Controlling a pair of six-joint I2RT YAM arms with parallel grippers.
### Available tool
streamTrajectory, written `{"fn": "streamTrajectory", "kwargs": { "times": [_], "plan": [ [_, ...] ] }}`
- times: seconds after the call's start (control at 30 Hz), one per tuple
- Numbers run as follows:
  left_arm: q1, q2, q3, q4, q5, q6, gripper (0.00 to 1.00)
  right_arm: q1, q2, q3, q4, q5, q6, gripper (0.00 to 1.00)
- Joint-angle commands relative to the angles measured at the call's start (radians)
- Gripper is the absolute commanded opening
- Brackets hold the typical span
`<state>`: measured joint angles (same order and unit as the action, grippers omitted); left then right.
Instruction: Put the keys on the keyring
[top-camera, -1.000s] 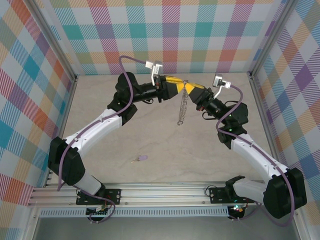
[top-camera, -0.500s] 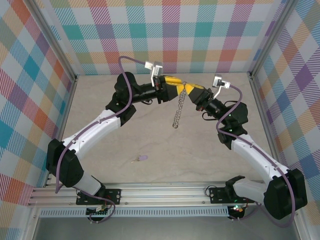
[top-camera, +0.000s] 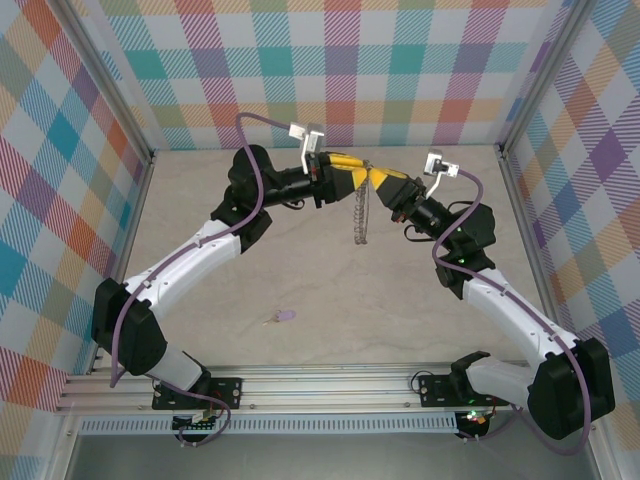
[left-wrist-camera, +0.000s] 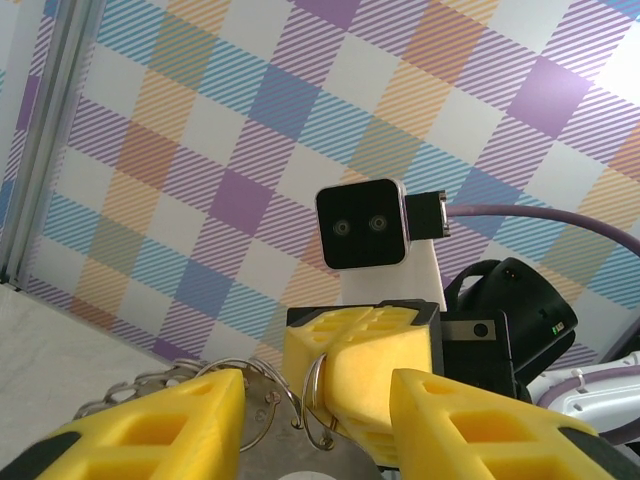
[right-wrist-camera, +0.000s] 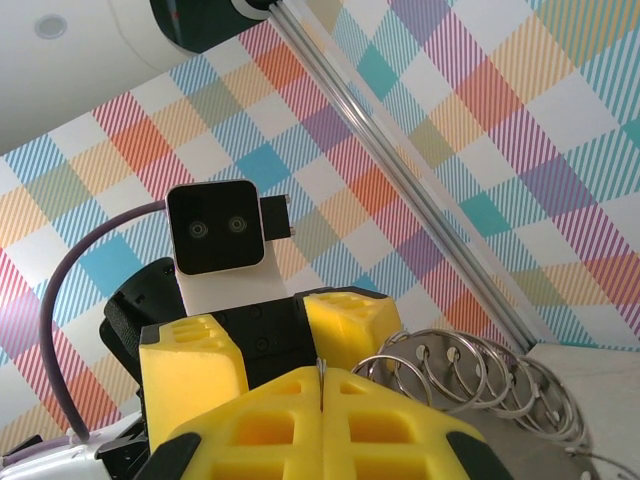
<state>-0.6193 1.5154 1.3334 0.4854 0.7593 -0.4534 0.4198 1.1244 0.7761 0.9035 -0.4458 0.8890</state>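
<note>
Moved: keyring (top-camera: 361, 215) loops, swung left half a second ago, now hang almost straight down. Key (top-camera: 284, 316) lies flat on the near worktop (top-camera: 420, 300), lilac head to the right, well apart from the ring. Farther back the two arms meet. Right gripper (top-camera: 380, 181): jaws clenched on the ring's wire. Left gripper (top-camera: 358, 170): jaws apart, released, straddling the loops and the right gripper's tips.
</note>
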Motion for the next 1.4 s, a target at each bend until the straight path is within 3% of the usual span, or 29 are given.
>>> {"fn": "streamTrajectory", "kwargs": {
  "times": [0.0,0.77,1.37],
  "plan": [
    [-0.007,-0.024,-0.006,0.056,0.02,-0.004,0.42,0.007,-0.021,0.014,0.042,0.002,-0.019,0.0],
    [-0.008,0.038,0.019,0.064,0.025,-0.029,0.42,0.007,-0.009,0.023,0.062,-0.02,0.001,0.0],
    [-0.006,0.031,0.006,0.099,0.04,-0.041,0.28,0.007,-0.017,0.005,0.055,-0.01,-0.003,0.0]
  ]
}}
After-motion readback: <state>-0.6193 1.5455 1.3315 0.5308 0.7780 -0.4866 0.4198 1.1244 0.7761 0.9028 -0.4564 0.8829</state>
